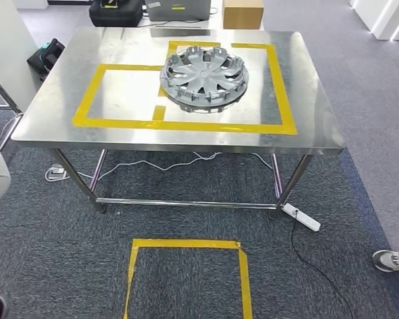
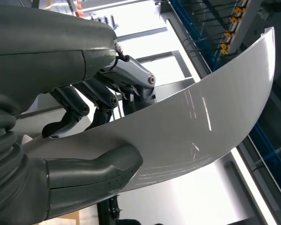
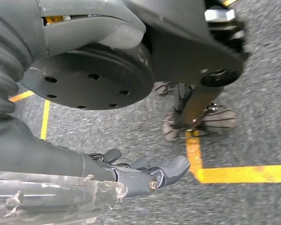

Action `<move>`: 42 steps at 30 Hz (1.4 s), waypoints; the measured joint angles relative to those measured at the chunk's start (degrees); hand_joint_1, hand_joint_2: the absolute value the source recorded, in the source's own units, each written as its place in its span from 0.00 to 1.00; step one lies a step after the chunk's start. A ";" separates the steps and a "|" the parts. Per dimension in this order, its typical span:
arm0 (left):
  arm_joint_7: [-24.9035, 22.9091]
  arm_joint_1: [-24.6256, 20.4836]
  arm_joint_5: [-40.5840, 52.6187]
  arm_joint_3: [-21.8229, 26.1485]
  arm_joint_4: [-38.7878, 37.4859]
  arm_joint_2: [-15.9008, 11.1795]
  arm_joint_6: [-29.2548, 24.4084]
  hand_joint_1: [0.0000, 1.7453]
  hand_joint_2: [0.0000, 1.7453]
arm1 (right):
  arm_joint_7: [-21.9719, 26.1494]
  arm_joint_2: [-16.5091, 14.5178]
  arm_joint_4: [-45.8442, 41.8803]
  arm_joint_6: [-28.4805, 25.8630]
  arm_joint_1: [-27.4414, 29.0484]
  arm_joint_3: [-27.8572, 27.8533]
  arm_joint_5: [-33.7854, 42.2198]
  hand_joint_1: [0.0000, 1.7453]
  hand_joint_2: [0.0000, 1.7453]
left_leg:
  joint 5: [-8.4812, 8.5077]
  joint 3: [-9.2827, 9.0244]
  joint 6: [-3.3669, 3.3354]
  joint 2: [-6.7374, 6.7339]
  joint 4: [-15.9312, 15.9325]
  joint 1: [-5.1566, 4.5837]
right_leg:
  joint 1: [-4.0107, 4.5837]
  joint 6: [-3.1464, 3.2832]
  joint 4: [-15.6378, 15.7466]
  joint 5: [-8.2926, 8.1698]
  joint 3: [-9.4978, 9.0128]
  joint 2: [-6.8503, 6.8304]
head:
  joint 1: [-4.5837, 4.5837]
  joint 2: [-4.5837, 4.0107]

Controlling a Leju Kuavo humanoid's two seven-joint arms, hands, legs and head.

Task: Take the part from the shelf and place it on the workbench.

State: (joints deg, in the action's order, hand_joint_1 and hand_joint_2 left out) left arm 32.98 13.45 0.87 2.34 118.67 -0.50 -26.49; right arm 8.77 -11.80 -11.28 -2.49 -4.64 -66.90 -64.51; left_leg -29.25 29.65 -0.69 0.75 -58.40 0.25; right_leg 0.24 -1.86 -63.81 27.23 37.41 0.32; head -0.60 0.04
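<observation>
While a stainless-steel worktop (image 1: 52, 106) with a smooth, reflective surface stands on tubular legs over grey carpet (image 1: 62, 266), a round silver wheel cover (image 1: 204, 78) with radiating spokes lies flat on it. Yellow tape (image 1: 282, 100) marks rectangles on the worktop; the wheel cover sits within the taped outline, overlapping an inner strip. Beyond the far edge of the worktop sit a black case (image 1: 115, 12) and a cardboard box (image 1: 243, 12). A white power strip (image 1: 302, 217) lies on the carpet by a worktop leg, and a second yellow taped square (image 1: 187, 244) marks the carpet in front of the worktop. A person's shoe (image 1: 386, 260) shows to the right.

At the left wrist, the left robot hand (image 2: 93, 131) pinches a long, glossy, curved silver panel (image 2: 203, 126), thick grey thumb on one face and dark fingers (image 2: 96, 93) on the other. At the right wrist, the right robot hand (image 3: 139, 176) hangs above the carpet with its fingers lying close together; whether anything is in its grasp cannot be told.
</observation>
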 joint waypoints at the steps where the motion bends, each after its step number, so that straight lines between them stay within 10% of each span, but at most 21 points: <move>1: 0.00 -0.03 -0.07 0.00 -0.02 0.01 0.00 1.00 1.00 | -0.02 0.04 0.00 0.00 0.00 0.00 -0.01 0.00 1.00 | -0.45 -0.37 0.23 0.02 0.06 -0.08 | 0.23 0.35 2.12 -1.07 -0.76 -0.02 | -0.01 0.00; 6: 0.00 -0.11 -0.19 -0.10 -0.06 -0.04 -0.01 1.00 1.00 | -0.02 0.14 -0.01 -0.05 -0.02 0.00 -0.04 0.00 1.00 | -0.90 -0.43 1.72 -0.05 -1.89 -0.08 | 0.12 1.58 4.16 -1.47 -2.99 0.05 | -0.20 0.00; 11: 0.00 -0.09 -0.28 -0.31 -0.11 -0.09 0.00 1.00 1.00 | -0.02 0.17 -0.02 -0.01 -0.02 0.00 -0.05 0.00 1.00 | -5.58 9.43 3.01 -0.16 -14.68 0.36 | -0.29 2.01 4.93 -0.08 -5.10 0.15 | -0.49 0.00; 16: -0.02 -0.09 -0.32 -0.45 -0.16 -0.09 0.01 1.00 1.00 | -0.02 0.20 -0.02 -0.02 -0.01 0.00 -0.05 0.00 1.00 | 4.29 7.60 3.27 -0.67 -2.18 0.85 | -0.65 0.64 4.92 2.64 -7.85 0.34 | -0.75 0.00; 20: -0.04 0.05 -0.40 -0.57 -0.25 -0.03 0.04 1.00 1.00 | -0.13 0.23 -0.02 -0.01 -0.04 0.00 -0.08 0.00 1.00 | 5.15 6.32 1.43 -0.53 0.24 0.94 | -0.48 -1.03 5.37 3.42 -9.55 0.23 | -0.53 0.00; 22: -0.04 0.07 -0.43 -0.56 -0.25 -0.03 0.10 1.00 1.00 | -0.20 0.24 -0.01 0.02 -0.18 0.00 -0.10 0.00 1.00 | 5.11 5.32 0.57 -0.48 0.29 0.99 | -0.54 -1.48 2.24 4.51 -8.31 0.11 | -0.27 0.00; 26: -0.01 0.13 -0.45 -0.56 -0.25 -0.03 0.31 1.00 1.00 | -0.21 0.24 -0.01 0.16 -0.11 0.00 -0.15 0.00 1.00 | 3.97 4.33 -0.31 -0.37 0.29 0.56 | -0.55 -1.74 -9.99 9.25 0.46 0.07 | 0.06 0.00; 28: 0.00 0.20 -0.46 -0.58 -0.25 -0.03 0.48 1.00 1.00 | -0.20 0.24 0.00 0.24 0.04 0.00 -0.18 0.00 1.00 | 3.17 3.28 -0.32 -0.22 0.29 0.31 | -0.44 -1.40 -7.88 7.40 1.29 0.08 | 0.08 0.00; 31: 0.03 0.24 -0.49 -0.57 -0.25 -0.03 0.83 1.00 1.00 | -0.20 0.24 0.00 0.35 0.04 0.00 -0.26 0.00 1.00 | 1.96 1.69 0.06 -0.12 0.34 0.11 | 0.14 -0.16 2.16 0.37 -1.54 0.05 | 0.05 0.00; 36: 0.25 0.49 -0.55 -0.40 -0.25 -0.09 1.29 1.00 1.00 | -0.20 0.23 -0.01 0.41 0.09 0.01 -0.51 0.00 1.00 | 1.48 1.03 1.70 -0.06 -0.80 0.12 | 0.30 1.55 5.41 -1.59 -3.56 0.05 | -0.10 0.00; 42: 0.31 -0.12 0.08 -0.32 -0.26 -0.31 2.19 1.00 1.00 | -0.05 0.22 -0.01 0.69 -0.07 0.02 -0.63 0.00 1.00 | -4.41 9.48 3.25 -0.18 -14.18 0.67 | -0.29 1.96 5.65 -1.38 -4.62 0.05 | -0.51 0.00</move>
State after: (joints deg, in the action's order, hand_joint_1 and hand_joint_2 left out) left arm 33.29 13.33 0.95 2.02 118.40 -0.80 -24.30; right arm 8.72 -11.58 -11.29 -1.79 -4.72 -66.88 -65.14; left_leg -33.66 39.14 2.57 0.57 -72.57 0.93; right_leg -0.05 0.10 -58.16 25.85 32.78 0.37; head -1.10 0.04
